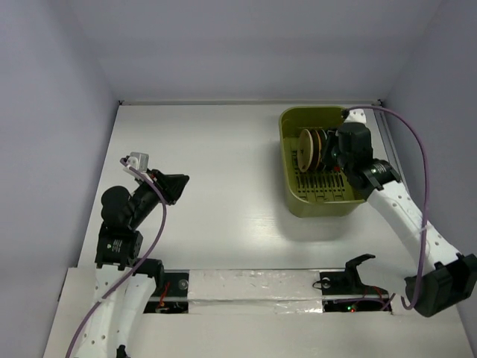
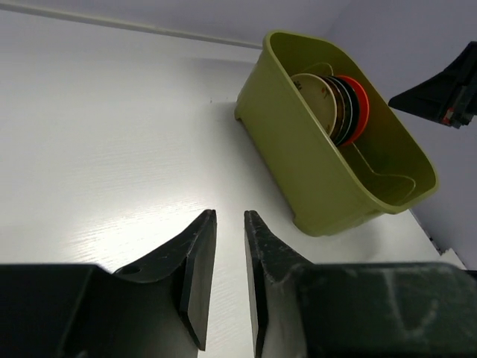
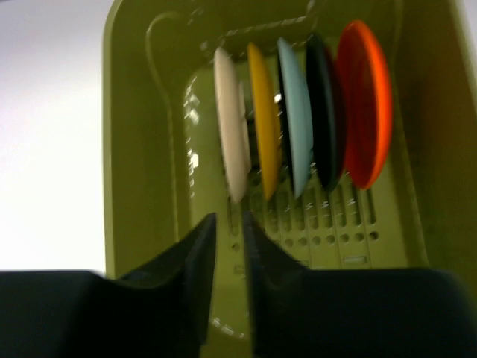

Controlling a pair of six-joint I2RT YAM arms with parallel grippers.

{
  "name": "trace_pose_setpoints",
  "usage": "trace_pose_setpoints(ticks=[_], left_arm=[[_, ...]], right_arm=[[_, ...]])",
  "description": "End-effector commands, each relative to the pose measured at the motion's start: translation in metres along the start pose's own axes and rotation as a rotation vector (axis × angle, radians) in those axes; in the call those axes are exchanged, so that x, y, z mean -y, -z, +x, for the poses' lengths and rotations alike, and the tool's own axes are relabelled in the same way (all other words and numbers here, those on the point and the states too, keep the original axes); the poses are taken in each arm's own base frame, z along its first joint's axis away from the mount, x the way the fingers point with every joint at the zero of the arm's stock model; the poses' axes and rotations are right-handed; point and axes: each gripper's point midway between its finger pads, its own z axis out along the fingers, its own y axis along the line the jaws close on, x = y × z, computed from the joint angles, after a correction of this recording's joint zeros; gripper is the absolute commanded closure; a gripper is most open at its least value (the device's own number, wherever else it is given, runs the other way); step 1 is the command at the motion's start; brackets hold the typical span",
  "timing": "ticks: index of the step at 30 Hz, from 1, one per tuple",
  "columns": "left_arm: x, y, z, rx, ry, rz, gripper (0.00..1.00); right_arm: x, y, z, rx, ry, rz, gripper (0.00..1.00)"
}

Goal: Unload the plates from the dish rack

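The plates [image 3: 262,119] are stood on edge in the dish rack [image 1: 320,209] at the far right corner of the table [image 1: 216,194], so the right gripper [image 3: 228,221], narrowly parted and empty like the left gripper [image 2: 230,218], is aligned with their rims.

White table [image 1: 223,186], pale lilac walls [image 1: 246,45], seemingly even light

My right gripper [image 1: 333,153] hangs over the olive-green dish rack [image 1: 320,209], just beside the five plates [image 1: 309,149] standing on edge in its far half. My left gripper [image 1: 177,185] is well apart, over the white table [image 1: 223,142] on the left.
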Motion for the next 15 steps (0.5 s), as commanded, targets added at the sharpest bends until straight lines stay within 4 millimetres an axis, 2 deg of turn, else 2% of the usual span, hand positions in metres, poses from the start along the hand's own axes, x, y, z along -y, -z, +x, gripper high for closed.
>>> trace_pose_setpoints(ticks=[1,2,4,9,15], left_arm=[[0.000,0.002,-0.007,0.043,-0.015,-0.003,0.81],[0.000,0.002,-0.008,0.044,-0.017,-0.004,0.79],[0.000,0.003,-0.008,0.046,-0.015,-0.005,0.75],[0.001,0.004,-0.009,0.055,-0.017,-0.006,0.67],[0.003,0.004,-0.007,0.049,-0.016,0.005,0.65]], right_arm=[[0.003,0.004,-0.048,0.126,0.032,0.097,0.71],[0.007,-0.006,-0.043,0.101,0.048,0.132,0.69],[-0.002,-0.010,-0.044,0.090,0.069,0.128,0.63],[-0.012,-0.034,-0.034,0.041,0.114,0.165,0.62],[-0.020,-0.053,-0.030,0.012,0.154,0.192,0.62]])
